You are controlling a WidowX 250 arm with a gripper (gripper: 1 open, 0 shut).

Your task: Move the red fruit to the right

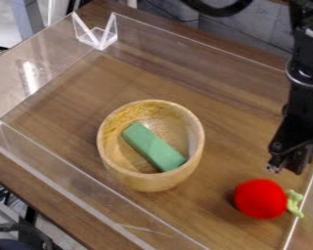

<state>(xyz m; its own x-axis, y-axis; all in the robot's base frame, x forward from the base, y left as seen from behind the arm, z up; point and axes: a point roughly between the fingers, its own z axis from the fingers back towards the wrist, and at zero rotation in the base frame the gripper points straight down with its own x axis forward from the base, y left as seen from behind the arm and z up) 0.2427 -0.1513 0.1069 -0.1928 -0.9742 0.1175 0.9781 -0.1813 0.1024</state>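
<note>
At the right edge of the frame, the gripper (289,159) hangs just above the red fruit (261,198), which lies on the bench (235,109) at the lower right, and whether its fingers are apart or together I cannot tell. The fruit sits near the clear wall (296,224), so a descent off to one side could catch that wall or the leafy stem (295,202), and a glancing touch might set the round body rolling.
</note>
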